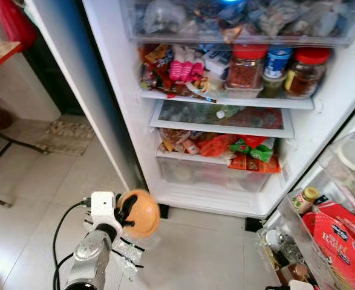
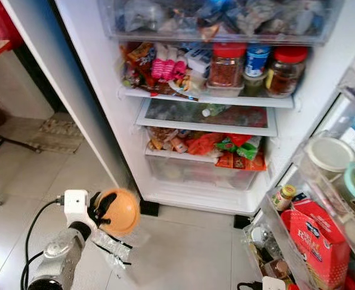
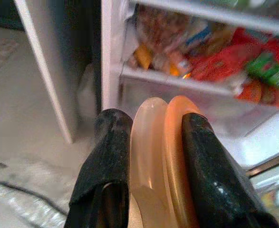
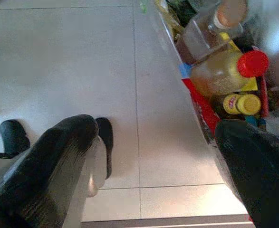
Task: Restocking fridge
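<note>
Our left gripper (image 3: 151, 142) pinches a round orange plastic lid (image 1: 142, 212) between its fingers (image 3: 106, 142); our right gripper (image 4: 153, 156) gapes wide above the tiled floor (image 4: 82, 57).

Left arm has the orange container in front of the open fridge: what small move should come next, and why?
Probably lift and reach forward toward the shelves. The left end effector is shut on the orange container, held low over the floor tiles, short of the fridge. The glass shelf looks the least crowded.

I see a smooth, glossy orange plastic lid (image 3: 170, 156) pinched in my left claw (image 3: 153, 142), its fingers (image 3: 106, 156) matt black rubber. Beyond the claw, shiny white fridge (image 1: 120, 90) walls; beneath it, glossy pale tile floor (image 1: 189, 254).
</note>
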### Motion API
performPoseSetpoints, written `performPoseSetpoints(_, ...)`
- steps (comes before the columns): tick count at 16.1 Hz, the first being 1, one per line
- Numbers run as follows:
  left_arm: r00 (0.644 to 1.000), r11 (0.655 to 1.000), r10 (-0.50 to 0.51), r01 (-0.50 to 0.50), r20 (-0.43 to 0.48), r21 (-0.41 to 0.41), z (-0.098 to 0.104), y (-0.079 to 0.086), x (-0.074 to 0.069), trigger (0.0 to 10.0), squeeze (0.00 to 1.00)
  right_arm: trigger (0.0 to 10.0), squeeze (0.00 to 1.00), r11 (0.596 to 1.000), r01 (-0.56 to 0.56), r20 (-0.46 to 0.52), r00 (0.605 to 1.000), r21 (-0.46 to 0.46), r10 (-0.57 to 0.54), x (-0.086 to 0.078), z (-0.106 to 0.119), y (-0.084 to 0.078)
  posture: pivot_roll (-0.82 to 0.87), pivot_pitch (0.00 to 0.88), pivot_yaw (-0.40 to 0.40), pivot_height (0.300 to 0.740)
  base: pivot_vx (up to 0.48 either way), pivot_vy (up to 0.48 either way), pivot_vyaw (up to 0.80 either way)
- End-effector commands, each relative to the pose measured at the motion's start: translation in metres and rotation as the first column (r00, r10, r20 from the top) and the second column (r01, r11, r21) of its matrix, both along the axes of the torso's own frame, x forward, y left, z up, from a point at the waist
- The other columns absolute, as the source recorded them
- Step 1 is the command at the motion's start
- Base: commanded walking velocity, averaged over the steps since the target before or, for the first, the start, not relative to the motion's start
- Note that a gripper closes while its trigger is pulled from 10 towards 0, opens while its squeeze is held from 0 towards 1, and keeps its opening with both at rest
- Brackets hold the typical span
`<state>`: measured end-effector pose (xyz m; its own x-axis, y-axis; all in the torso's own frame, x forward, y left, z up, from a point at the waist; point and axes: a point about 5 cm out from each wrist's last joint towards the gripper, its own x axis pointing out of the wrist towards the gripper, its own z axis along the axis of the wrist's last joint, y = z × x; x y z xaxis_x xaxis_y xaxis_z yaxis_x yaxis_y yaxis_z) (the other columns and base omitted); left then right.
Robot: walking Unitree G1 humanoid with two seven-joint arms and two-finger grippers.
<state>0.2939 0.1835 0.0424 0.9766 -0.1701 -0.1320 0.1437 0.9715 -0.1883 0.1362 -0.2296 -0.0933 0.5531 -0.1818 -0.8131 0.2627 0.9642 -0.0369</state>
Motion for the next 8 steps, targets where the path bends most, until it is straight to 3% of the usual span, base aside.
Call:
performPoseSetpoints(1, 1.000, 0.999, -0.012, 0.012, 0.002, -0.037, 0.001, 0.000, -0.002, 10.0, 0.00, 10.0, 0.00, 1.000, 0.014, -0.025, 1.000, 0.009, -0.014, -0.009, -0.003, 0.001, 0.02, 0.112, 0.044, 0.740, 0.000, 0.000, 0.00)
performPoseSetpoints(2, 0.999, 0.988, -0.048, 0.045, -0.016, -0.147, 0.003, -0.006, -0.005, 10.0, 0.00, 10.0, 0.00, 1.000, 0.013, -0.025, 1.000, 0.009, -0.013, -0.009, -0.003, 0.001, 0.02, 0.107, 0.045, 0.740, 0.000, 0.000, 0.00)
performPoseSetpoints(3, 0.997, 0.946, -0.074, 0.059, -0.035, -0.320, 0.005, -0.013, -0.008, 10.0, 0.00, 10.0, 0.00, 1.000, 0.016, -0.025, 1.000, 0.011, -0.016, -0.009, -0.004, 0.002, 0.02, 0.103, 0.042, 0.740, 0.000, 0.000, 0.00)
performPoseSetpoints(4, 0.998, 0.931, -0.044, 0.028, -0.037, -0.363, 0.006, -0.012, -0.011, 10.0, 0.00, 10.0, 0.00, 1.000, 0.016, -0.022, 1.000, 0.014, -0.016, -0.008, -0.004, 0.003, 0.02, 0.101, 0.040, 0.740, 0.000, 0.000, 0.00)
performPoseSetpoints(7, 0.998, 0.932, -0.049, 0.030, -0.045, -0.361, 0.007, -0.013, -0.014, 10.0, 0.00, 10.0, 0.00, 1.000, 0.017, -0.017, 1.000, 0.022, -0.016, -0.006, -0.003, 0.004, 0.02, 0.105, 0.033, 0.740, 0.000, 0.000, 0.00)
performPoseSetpoints(8, 0.997, 0.927, -0.055, 0.033, -0.047, -0.374, 0.009, -0.014, -0.014, 10.0, 0.00, 10.0, 0.00, 1.000, 0.014, -0.016, 1.000, 0.024, -0.014, -0.005, -0.003, 0.004, 0.02, 0.116, 0.029, 0.740, 0.000, 0.000, -0.79)
